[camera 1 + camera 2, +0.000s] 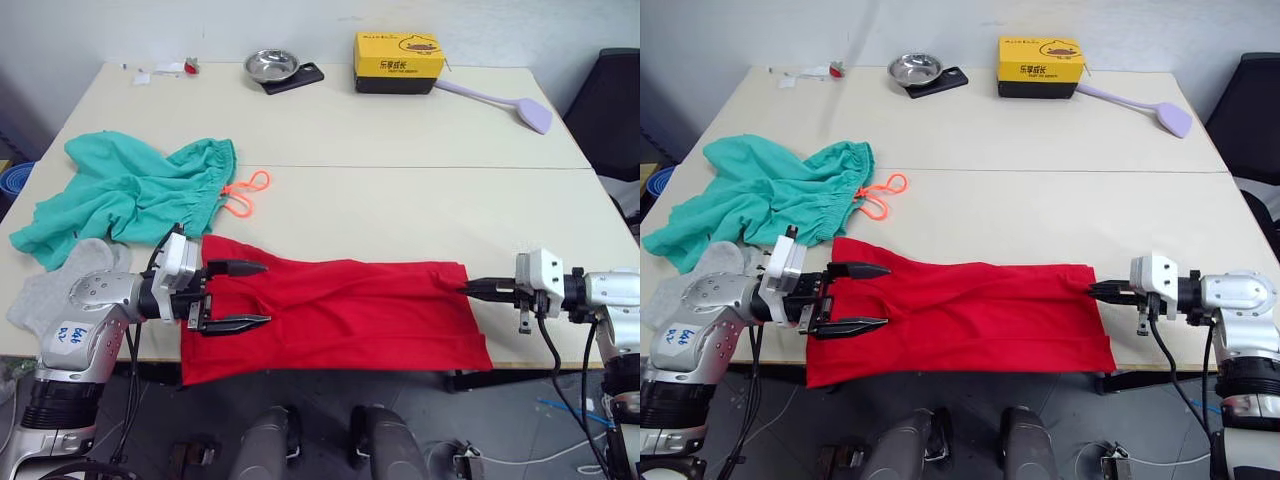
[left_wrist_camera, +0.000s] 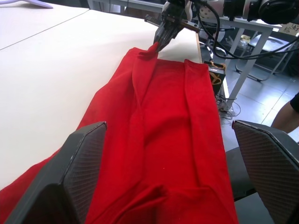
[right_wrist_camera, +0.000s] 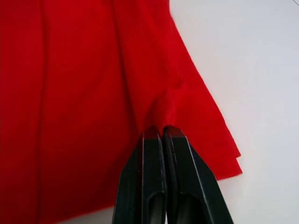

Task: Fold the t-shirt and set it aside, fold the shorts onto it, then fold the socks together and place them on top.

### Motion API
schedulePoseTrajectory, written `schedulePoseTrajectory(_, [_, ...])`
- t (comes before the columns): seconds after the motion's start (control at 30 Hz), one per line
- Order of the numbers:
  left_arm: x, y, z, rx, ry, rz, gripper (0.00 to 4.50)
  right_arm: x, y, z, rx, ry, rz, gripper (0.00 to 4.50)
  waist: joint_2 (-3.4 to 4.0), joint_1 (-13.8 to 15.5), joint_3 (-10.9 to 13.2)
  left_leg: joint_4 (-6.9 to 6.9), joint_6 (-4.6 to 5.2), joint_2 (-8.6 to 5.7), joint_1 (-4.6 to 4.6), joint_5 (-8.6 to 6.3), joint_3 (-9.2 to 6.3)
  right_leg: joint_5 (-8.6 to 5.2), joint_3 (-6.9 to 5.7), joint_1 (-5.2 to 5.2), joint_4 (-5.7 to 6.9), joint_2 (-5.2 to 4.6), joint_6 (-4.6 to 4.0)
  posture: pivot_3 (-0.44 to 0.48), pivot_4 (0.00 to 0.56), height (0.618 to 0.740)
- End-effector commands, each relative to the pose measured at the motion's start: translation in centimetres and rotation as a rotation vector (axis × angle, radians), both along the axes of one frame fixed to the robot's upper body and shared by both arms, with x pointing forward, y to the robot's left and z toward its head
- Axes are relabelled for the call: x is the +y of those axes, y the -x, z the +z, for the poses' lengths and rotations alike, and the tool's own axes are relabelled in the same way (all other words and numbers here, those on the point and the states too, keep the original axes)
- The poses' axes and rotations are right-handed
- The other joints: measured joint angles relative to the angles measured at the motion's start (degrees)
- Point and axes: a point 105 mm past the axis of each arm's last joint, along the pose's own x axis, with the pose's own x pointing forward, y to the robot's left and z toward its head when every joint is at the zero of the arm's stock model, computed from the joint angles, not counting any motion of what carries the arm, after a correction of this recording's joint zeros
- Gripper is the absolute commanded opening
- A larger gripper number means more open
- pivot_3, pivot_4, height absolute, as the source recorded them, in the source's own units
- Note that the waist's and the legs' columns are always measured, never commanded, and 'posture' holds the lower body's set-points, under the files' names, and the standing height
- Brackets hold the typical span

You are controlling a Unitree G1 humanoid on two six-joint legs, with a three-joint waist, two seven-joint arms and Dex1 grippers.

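Now right hand point(image 1: 472, 289) pinches t-shirt point(image 1: 340, 315) edge; left hand point(image 1: 240, 296) wide over table-edge overhang

Matt red cloth t-shirt point(image 1: 340, 310), soft teal cloth shorts point(image 1: 130, 190), smooth matt table point(image 1: 400, 130), shiny metal bowl point(image 1: 271, 66)

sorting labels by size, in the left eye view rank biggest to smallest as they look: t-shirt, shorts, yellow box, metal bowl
1. t-shirt, the largest patch, though it also lies nearest the camera
2. shorts
3. yellow box
4. metal bowl, smallest

The box and bowl sit at the table's far edge, so they look smaller than they are.
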Motion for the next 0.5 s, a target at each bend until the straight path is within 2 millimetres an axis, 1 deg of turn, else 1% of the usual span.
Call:
schedulePoseTrajectory(0.03, [0.5, 0.0, 0.3, -0.015, -0.022, 0.002, 4.5, -0.1, 0.1, 0.5, -0.087, 0.042, 0.046, 0.04, 0.0, -0.05, 0.0, 0.0, -0.01, 0.0, 0.0, 0.0, 0.0, 0.0, 0.01, 0.0, 0.0, 0.01, 0.0, 0.0, 0.15, 0.74])
schedulePoseTrajectory(0.13, [0.7, 0.0, 0.3, -0.014, -0.03, 0.002, 4.5, -0.2, 0.3, -0.1, -0.097, 0.071, 0.071, 0.04, 0.0, -0.07, 0.0, 0.01, -0.01, 0.02, 0.01, 0.01, 0.0, 0.0, 0.03, 0.0, 0.0, 0.03, 0.0, 0.0, 0.15, 0.74])
schedulePoseTrajectory(0.27, [0.9, 0.0, 0.3, -0.014, -0.036, 0.007, 4.5, -0.3, 0.4, -0.3, -0.134, 0.098, 0.086, 0.04, 0.0, -0.04, 0.0, 0.04, 0.0, 0.02, 0.01, 0.01, 0.0, 0.0, 0.04, 0.01, 0.0, 0.02, 0.0, 0.0, 0.15, 0.74])
schedulePoseTrajectory(0.4, [1.2, -0.1, 0.2, -0.013, -0.043, 0.019, 4.5, -0.1, 1.1, -0.3, -0.103, 0.076, 0.109, 0.04, 0.0, 0.05, 0.0, 0.07, 0.0, 0.02, 0.01, 0.01, -0.03, 0.0, 0.03, 0.05, 0.0, -0.02, 0.0, 0.0, 0.15, 0.74])
schedulePoseTrajectory(0.5, [1.5, -0.1, 0.0, -0.006, -0.047, 0.03, 4.5, 0.0, 1.4, -0.1, -0.086, 0.063, 0.123, 0.62, 0.0, 0.01, 0.0, 0.06, 0.0, 0.02, 0.01, 0.0, -0.06, 0.0, 0.02, 0.04, 0.0, -0.02, 0.0, 0.0, 0.15, 0.74])
